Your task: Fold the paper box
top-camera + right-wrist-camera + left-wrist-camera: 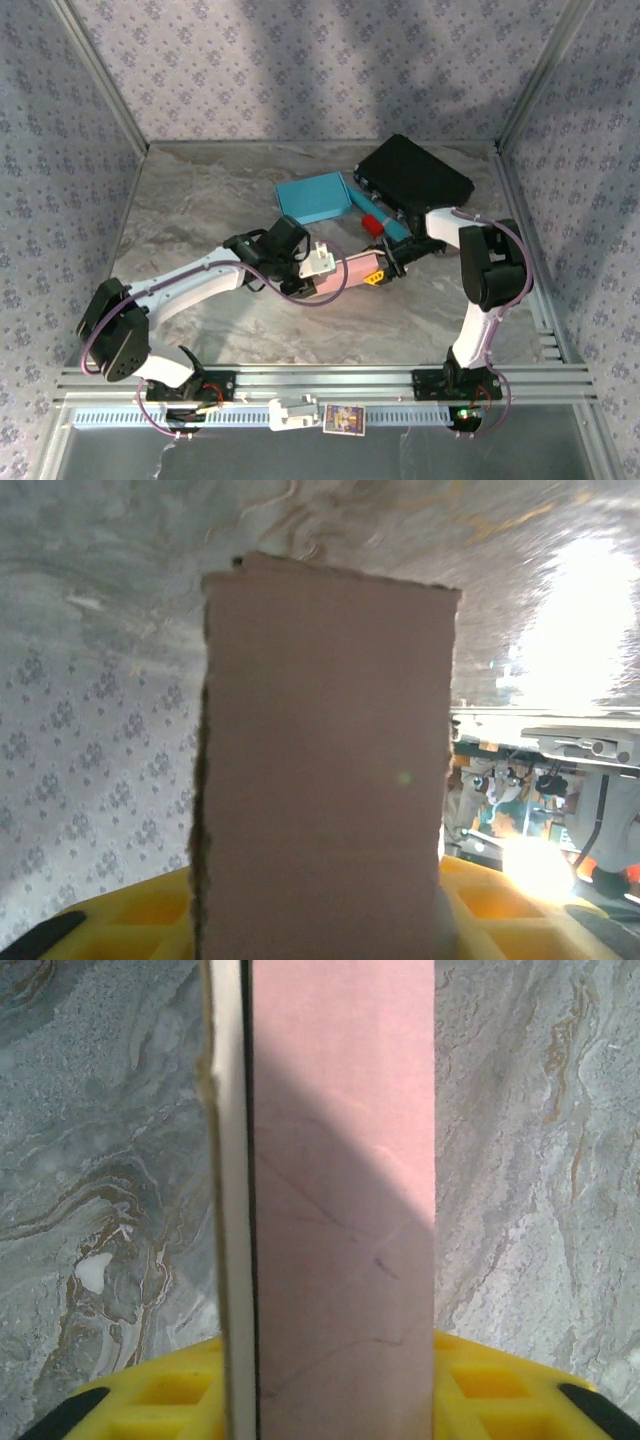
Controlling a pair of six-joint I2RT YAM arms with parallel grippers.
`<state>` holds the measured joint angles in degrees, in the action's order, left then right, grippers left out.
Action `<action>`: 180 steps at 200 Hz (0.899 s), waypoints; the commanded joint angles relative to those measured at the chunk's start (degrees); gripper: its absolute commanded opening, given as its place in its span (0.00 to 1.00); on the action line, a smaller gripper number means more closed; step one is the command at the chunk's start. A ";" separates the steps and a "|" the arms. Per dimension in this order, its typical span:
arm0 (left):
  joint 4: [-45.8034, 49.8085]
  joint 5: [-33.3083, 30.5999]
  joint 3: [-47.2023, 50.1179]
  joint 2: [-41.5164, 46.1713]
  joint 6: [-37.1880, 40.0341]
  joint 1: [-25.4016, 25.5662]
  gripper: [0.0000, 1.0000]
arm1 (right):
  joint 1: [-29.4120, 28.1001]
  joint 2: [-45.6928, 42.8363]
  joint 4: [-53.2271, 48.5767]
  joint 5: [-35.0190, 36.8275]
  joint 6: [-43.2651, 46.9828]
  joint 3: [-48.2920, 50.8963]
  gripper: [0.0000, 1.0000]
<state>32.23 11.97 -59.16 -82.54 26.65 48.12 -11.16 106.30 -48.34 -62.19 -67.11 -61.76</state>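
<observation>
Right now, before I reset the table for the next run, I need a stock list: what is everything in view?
pink paper box: one, pink, mid-table, between the two grippers
flat box: one, teal, behind the pink paper box
case: one, black, far right corner
tube-like item: one, teal with a red part, in front of the case; too small to identify
card: one, printed, on the near rail
table: one, grey marble
left gripper: one, yellow fingers, box between them
right gripper: one, yellow fingers, box between them
</observation>
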 commanded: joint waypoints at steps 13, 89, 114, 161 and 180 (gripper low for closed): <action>4.27 2.33 -2.70 -2.24 1.87 0.22 0.35 | 1.55 -0.72 -3.34 4.39 0.33 -1.44 0.59; 6.33 0.44 -5.52 -5.21 -3.82 0.05 0.34 | 6.31 -20.01 -9.83 26.98 6.28 -7.67 0.71; 6.11 -0.42 -5.45 -5.67 -7.09 0.05 0.33 | 3.40 -34.45 -2.30 38.80 3.79 -1.14 0.67; 6.25 -0.80 -5.82 -5.62 -8.74 0.13 0.33 | -10.44 -44.22 10.21 47.44 -0.89 9.71 0.58; 6.29 -0.86 -6.05 -5.71 -8.33 0.21 0.33 | -15.44 -42.37 15.31 48.26 -0.66 10.33 0.62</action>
<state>35.09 10.66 -64.07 -86.78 19.59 48.12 -22.11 60.93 -40.97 -19.46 -66.50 -53.01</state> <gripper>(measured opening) 0.336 0.611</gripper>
